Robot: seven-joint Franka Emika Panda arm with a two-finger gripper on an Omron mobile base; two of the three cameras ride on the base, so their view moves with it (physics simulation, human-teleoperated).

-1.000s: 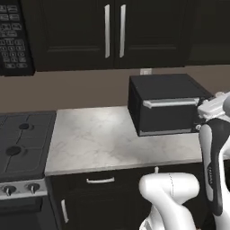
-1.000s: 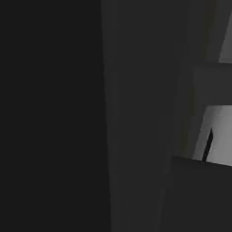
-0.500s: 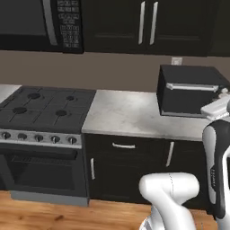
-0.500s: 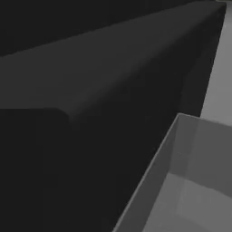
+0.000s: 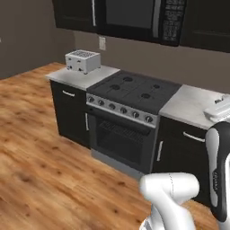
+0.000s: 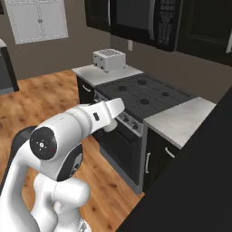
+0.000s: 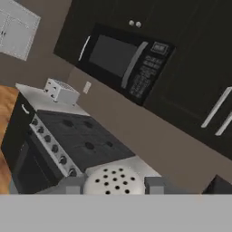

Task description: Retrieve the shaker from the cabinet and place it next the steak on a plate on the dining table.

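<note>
The shaker (image 7: 113, 180) shows its pale rounded cap with small dark holes at the bottom of the hand view. My gripper (image 7: 113, 185) is shut on it, one grey fingertip (image 7: 72, 185) on each side of the cap. The hand (image 5: 219, 108) rides at the right edge of the left base view, above the counter. The black upper cabinet (image 7: 199, 90) with its silver bar handles hangs to the right of the microwave (image 7: 122, 59). The steak, the plate and the dining table are out of view.
A black stove (image 5: 134, 90) stands between two marble counter sections, and a silver toaster (image 5: 82, 60) sits on the left one. Open wooden floor (image 5: 40, 170) stretches to the left. A white panelled frame (image 6: 38, 20) hangs on the far wall.
Both base views have shifted as a whole, so the camera has moved: the black box on the counter is gone from view, and the stove, toaster and wooden floor now show.
</note>
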